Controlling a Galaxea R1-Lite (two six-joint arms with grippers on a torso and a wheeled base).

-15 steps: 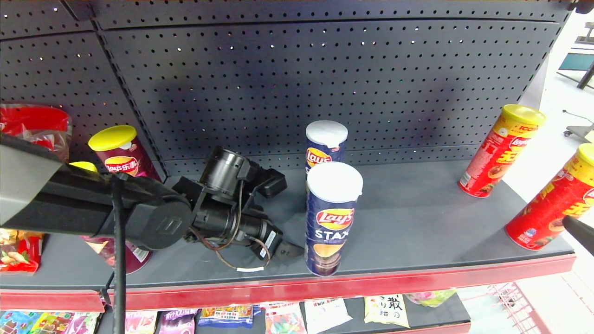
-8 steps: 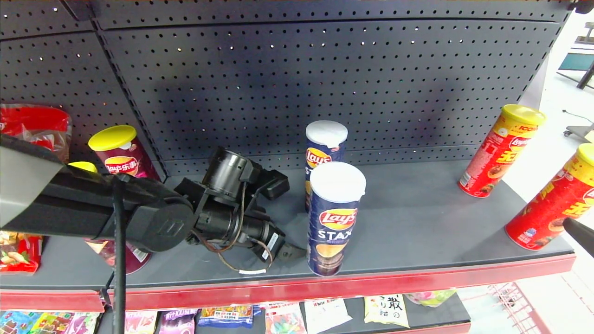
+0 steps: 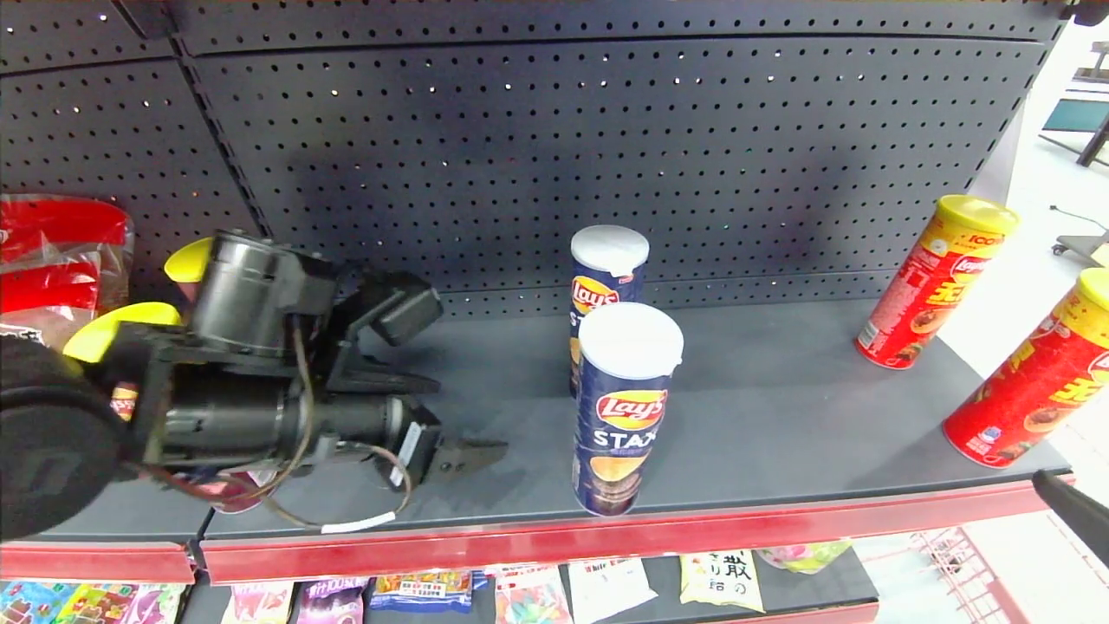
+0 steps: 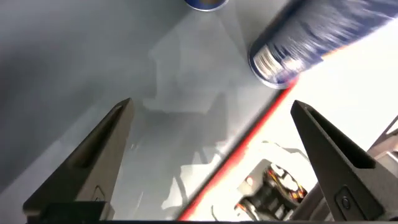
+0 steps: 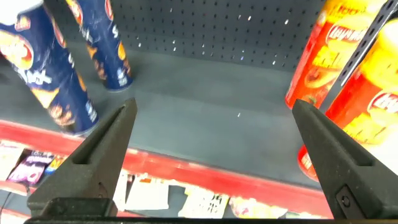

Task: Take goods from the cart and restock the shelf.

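Retracting the left gripper (image 4: 211, 106) — spread, empty — should run straight back, clear of the front blue can (image 3: 624, 407) standing near the shelf (image 3: 780, 416) edge; right gripper (image 5: 214, 102) also spread

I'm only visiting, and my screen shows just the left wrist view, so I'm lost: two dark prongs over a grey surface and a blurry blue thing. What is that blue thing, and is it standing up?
Observer: The head view shows it is a blue can with a white lid, standing upright near the front edge of the shelf.
Operator: Is the end effector touching it?
Observer: No. The left end effector is open and sits apart from the can, on its left.
Operator: Anything else on that shelf?
Observer: At the shelf's right end are two yellow-lidded cans, the rear red can and the front red can.
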